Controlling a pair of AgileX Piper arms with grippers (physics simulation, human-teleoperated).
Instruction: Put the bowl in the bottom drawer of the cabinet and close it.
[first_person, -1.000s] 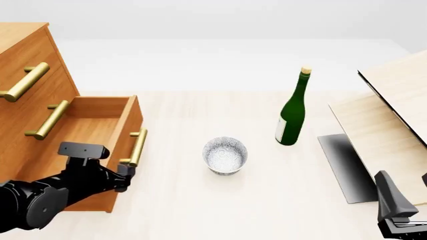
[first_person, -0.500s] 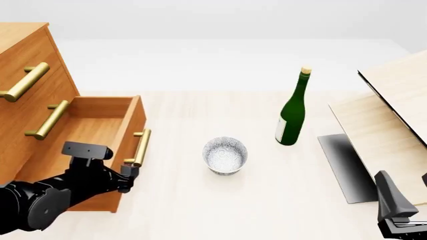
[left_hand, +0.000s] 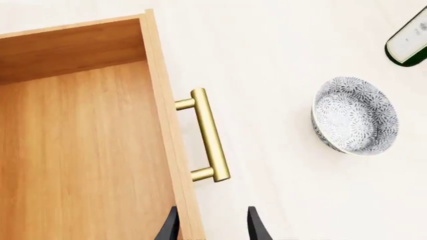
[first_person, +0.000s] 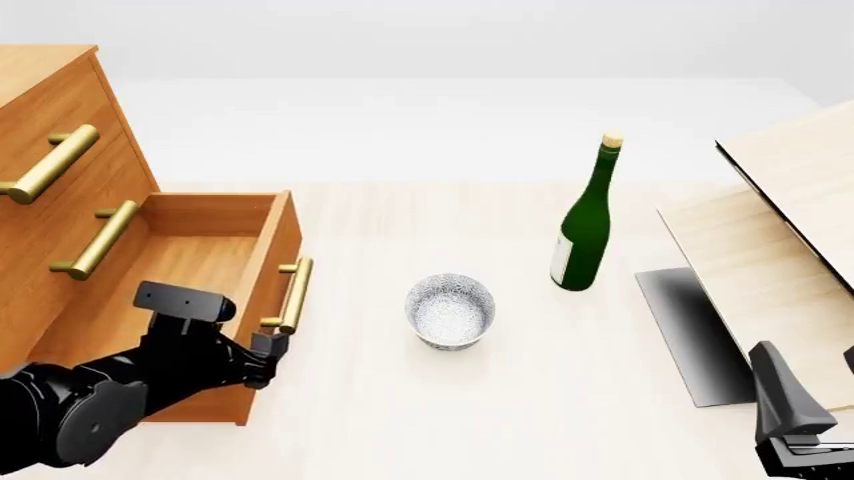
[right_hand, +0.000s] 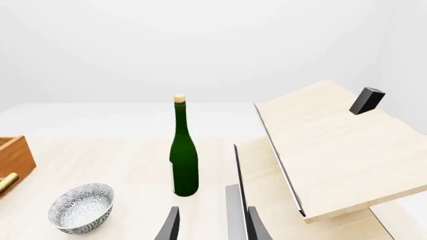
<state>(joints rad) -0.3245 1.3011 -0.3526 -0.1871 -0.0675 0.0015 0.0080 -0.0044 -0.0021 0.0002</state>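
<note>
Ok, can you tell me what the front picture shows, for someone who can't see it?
A speckled bowl sits on the table beside the open bottom drawer, with the left end effector near its handle. A green bottle stands behind.

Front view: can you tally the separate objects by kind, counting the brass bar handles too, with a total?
Orange-brown wooden three-drawer cabinet: 1
Brass bar handles: 3
White grey-speckled round bowl: 1
Dark green glass bottle with cork: 1
Pale wood boards: 2
Total: 8
</note>
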